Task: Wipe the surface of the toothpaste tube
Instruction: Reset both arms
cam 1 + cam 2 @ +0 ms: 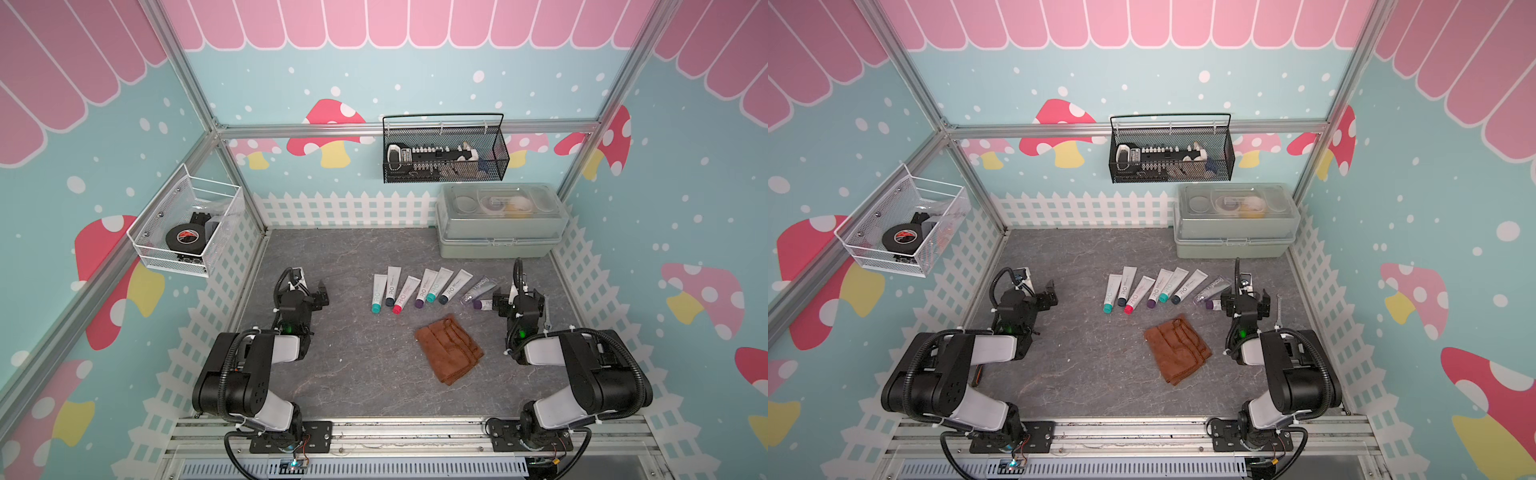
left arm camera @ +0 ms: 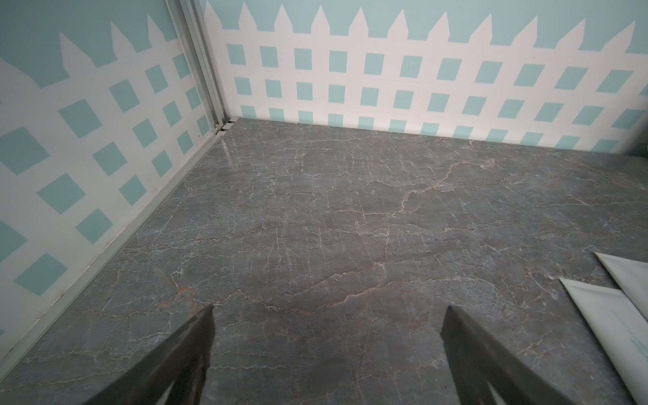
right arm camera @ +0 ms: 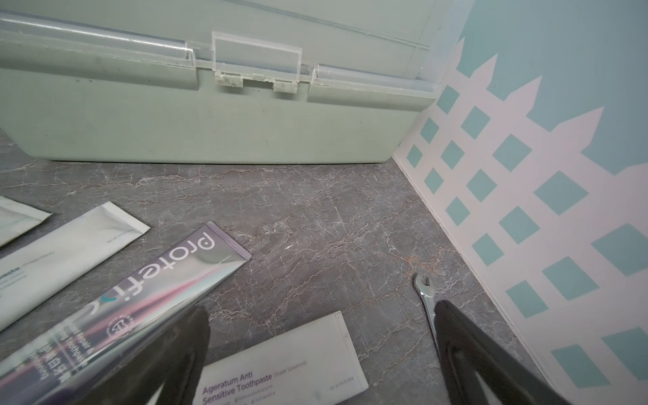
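A grey marbled table [image 1: 353, 374] fills the floor of a booth with pastel mushroom walls. At its far right corner sits a pale green storage box [image 1: 498, 232] with a clear lid latched shut. Two black robot arms reach in from the near edge.

The left gripper [image 2: 328, 312] is near the table's left side, well apart from everything, its jaws spread wide with only bare table between them. The right gripper [image 3: 322, 310] is over the right end of the tube row, also spread wide and gripping nothing.

A black mesh basket [image 1: 444, 149] hangs on the back wall and a white wire basket [image 1: 187, 228] on the left wall.

A crumpled brown cloth [image 1: 449, 351] lies right of the table's centre. Just behind it, a row of toothpaste tubes [image 1: 432, 286] lies flat, caps toward the arms. A silver-purple tube [image 3: 168, 280] lies near the right end of the row, and a white tube [image 3: 280, 364] lies beneath the right gripper. A small metal wrench [image 3: 422, 284] lies near the right wall.
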